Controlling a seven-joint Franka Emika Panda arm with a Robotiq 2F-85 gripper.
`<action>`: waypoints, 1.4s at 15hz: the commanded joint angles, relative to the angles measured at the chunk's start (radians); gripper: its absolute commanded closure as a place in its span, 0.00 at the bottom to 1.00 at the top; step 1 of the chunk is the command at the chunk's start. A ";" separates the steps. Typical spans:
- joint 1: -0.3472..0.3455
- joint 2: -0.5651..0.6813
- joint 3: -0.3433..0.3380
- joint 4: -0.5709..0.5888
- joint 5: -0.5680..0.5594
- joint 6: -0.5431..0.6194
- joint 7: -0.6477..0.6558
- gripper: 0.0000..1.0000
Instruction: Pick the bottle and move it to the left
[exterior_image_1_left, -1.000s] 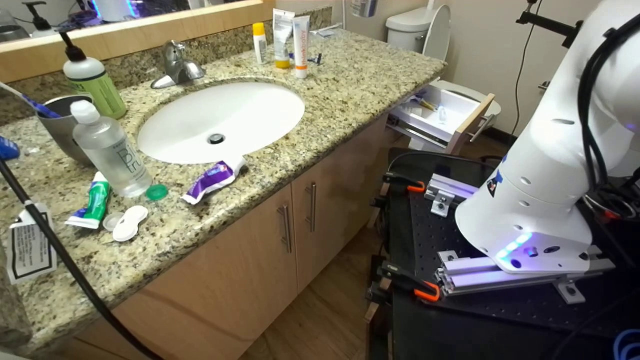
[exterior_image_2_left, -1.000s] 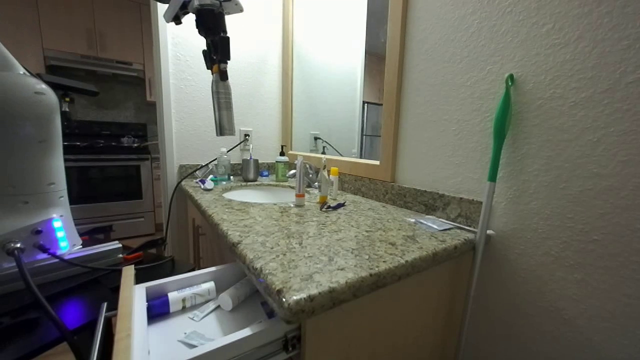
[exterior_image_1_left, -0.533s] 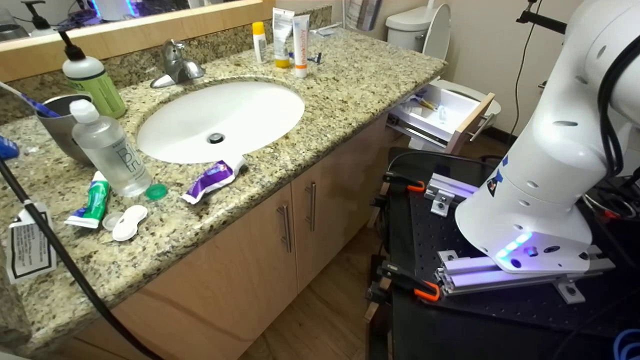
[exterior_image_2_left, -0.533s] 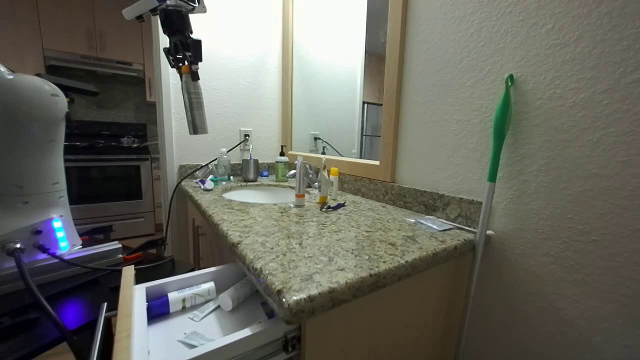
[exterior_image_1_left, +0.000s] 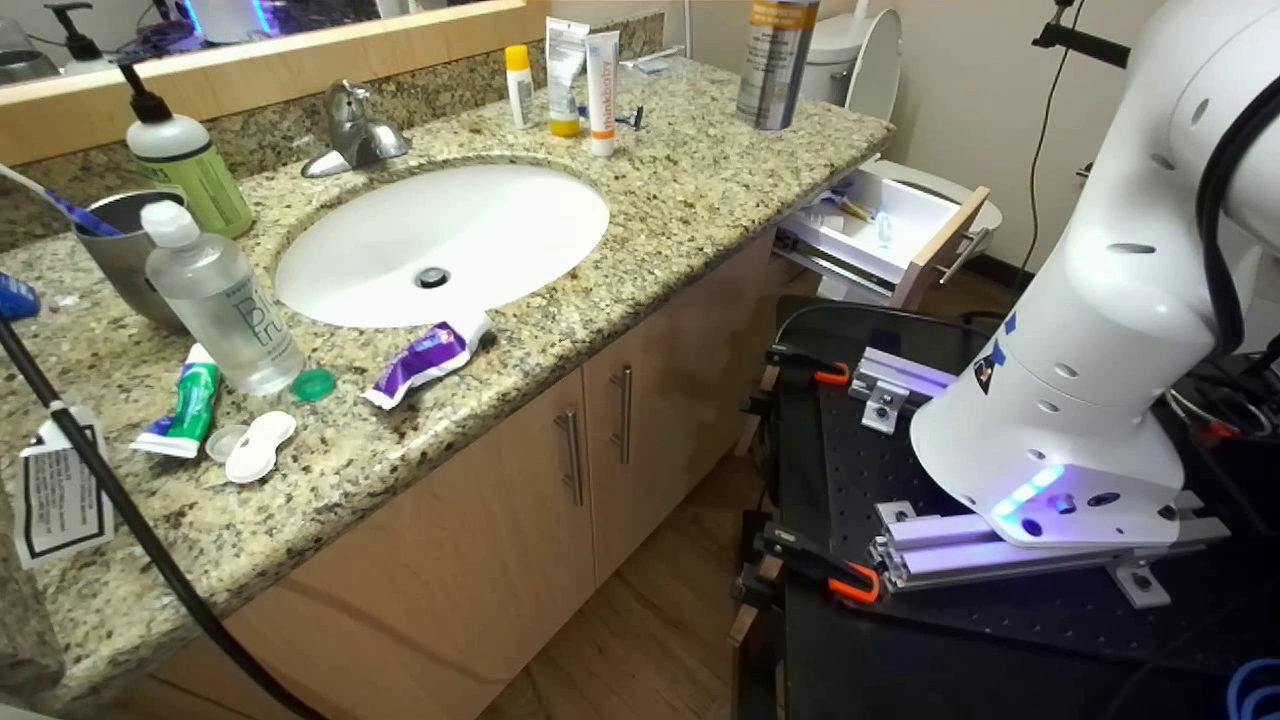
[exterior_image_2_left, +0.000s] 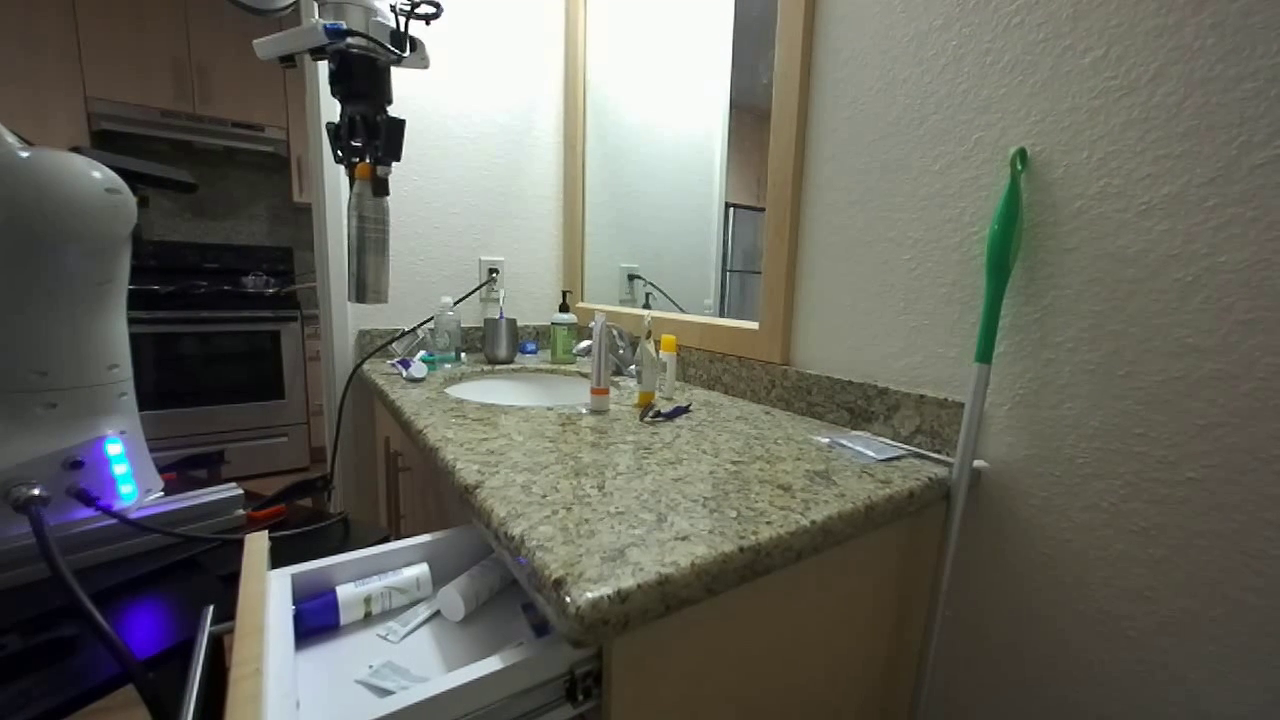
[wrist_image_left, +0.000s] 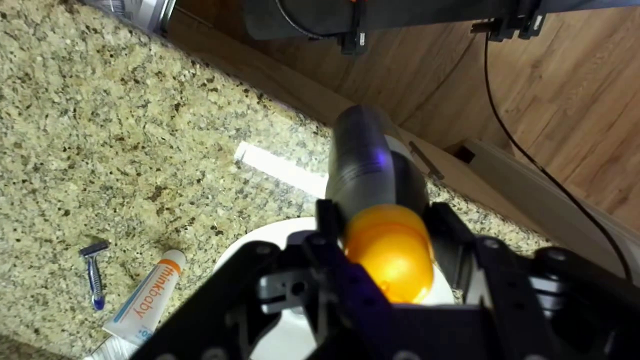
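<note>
"Bottle (exterior_image_2_left: 369, 248) down on that counter (exterior_image_2_left: 690, 480), is it?"

"No, it hangs in the air, apart from the counter, looking close to upright. I'd say what remains is the shift left, then a lowering, base first."

"And the gripper (exterior_image_2_left: 368, 184)?"

"Just above, so the body runs down and away from it, long axis roughly in line. Its fingers (wrist_image_left: 328, 219) are clamped on the bottle's top end, one each side, by the orange cap (wrist_image_left: 392, 260)."
</note>
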 joint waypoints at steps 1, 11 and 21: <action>-0.013 0.036 0.014 -0.014 0.002 0.035 0.020 0.75; -0.018 0.250 0.164 -0.136 -0.012 0.360 0.244 0.75; -0.059 0.379 0.134 -0.162 0.045 0.526 0.293 0.75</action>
